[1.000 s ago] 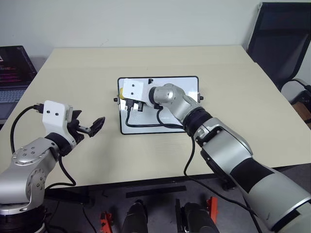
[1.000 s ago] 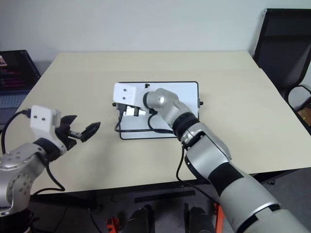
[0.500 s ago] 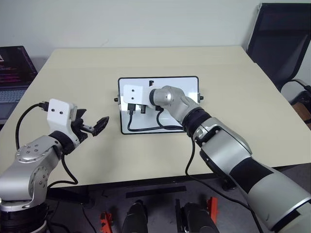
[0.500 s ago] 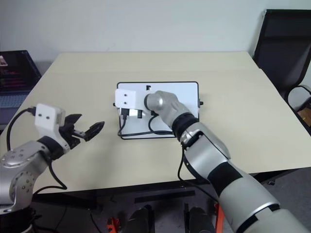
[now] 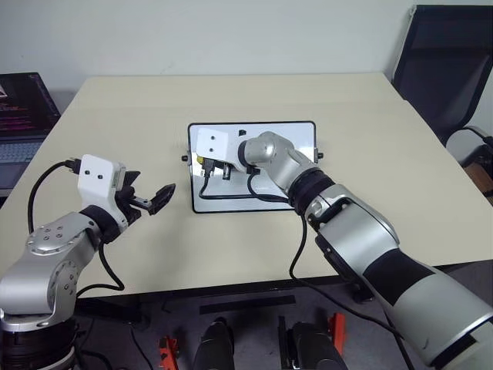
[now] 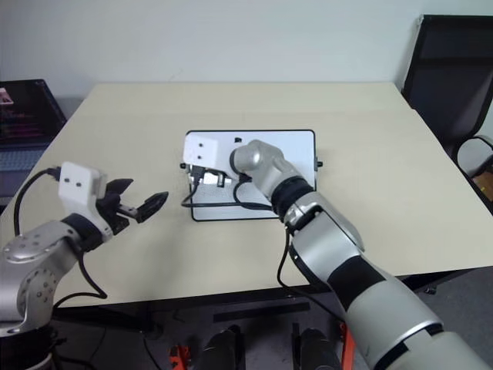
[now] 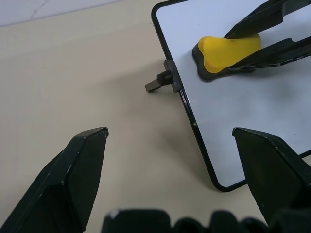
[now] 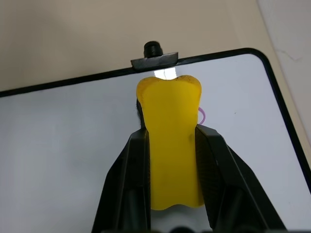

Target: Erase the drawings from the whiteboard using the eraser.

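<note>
Since a sec ago the right gripper [image 8: 167,145] has slid a bit along the whiteboard's [image 5: 296,135] left end; the left arm has crept slightly inward toward the board. Board itself hasn't budged.

Right gripper is clamped shut on the eraser [image 8: 170,145], fingers pinching its yellow waist so the dark underside faces down onto the white surface. That's prob. why it's angled down and forward: to press the pad flat while wiping. Eraser sits at the board's short edge, right by the small black knob [image 8: 152,48]. A thin purple scribble [image 8: 201,115] peeks out just beside the eraser, so the drawings aren't all gone yet; judging by that, wiping is mid-way.

Left gripper [image 5: 154,201] hangs over the bench [image 5: 385,154] just left of the board, fingers spread wide, holding nothing. Looks like it's parked there ready to steady the frame if the board skids.

Laptop [image 5: 23,116] off to the left, chair [image 5: 447,69] at right, both well apart.
</note>
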